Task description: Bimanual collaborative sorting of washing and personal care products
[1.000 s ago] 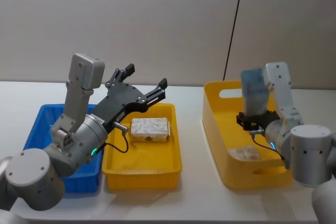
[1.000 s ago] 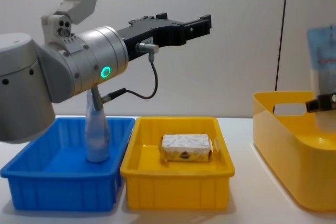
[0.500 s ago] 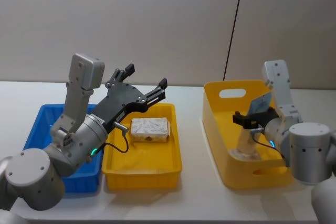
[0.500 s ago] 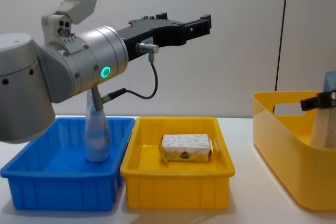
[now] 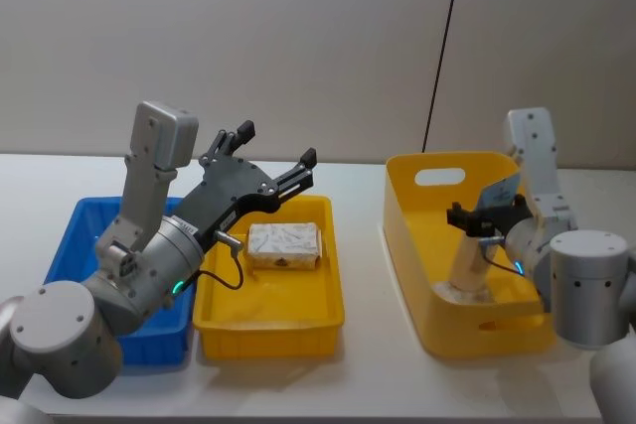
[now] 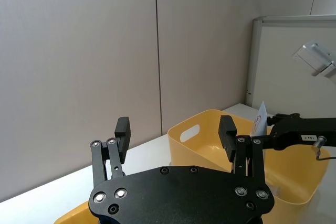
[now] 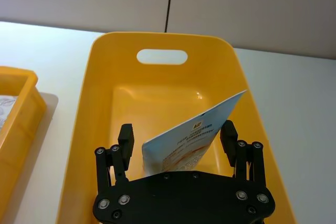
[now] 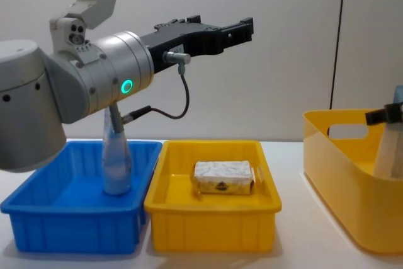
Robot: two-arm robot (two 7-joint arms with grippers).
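A light-blue-and-white squeeze tube (image 5: 469,263) leans tilted inside the tall yellow bin (image 5: 412,235). My right gripper (image 5: 487,215) is open around the tube's upper part; in the right wrist view the tube (image 7: 205,124) stands between the spread fingers of that gripper (image 7: 177,132). A whitish wrapped block pack (image 5: 284,245) lies in the low yellow tray (image 5: 268,330). A clear bottle (image 8: 116,162) stands upright in the blue bin (image 8: 63,231). My left gripper (image 5: 276,144) hangs open and empty, high above the tray and pointing toward the yellow bin.
The blue bin, the tray and the tall yellow bin (image 8: 334,155) stand in a row on a white table. A handle slot (image 7: 161,56) is cut in the bin's far wall. A bare wall with a dark seam rises behind. Free table lies between tray and bin.
My right gripper opened and let the tube drop into the yellow bin. The tube now leans on the bin floor with the fingers spread around it. The left arm stayed still.
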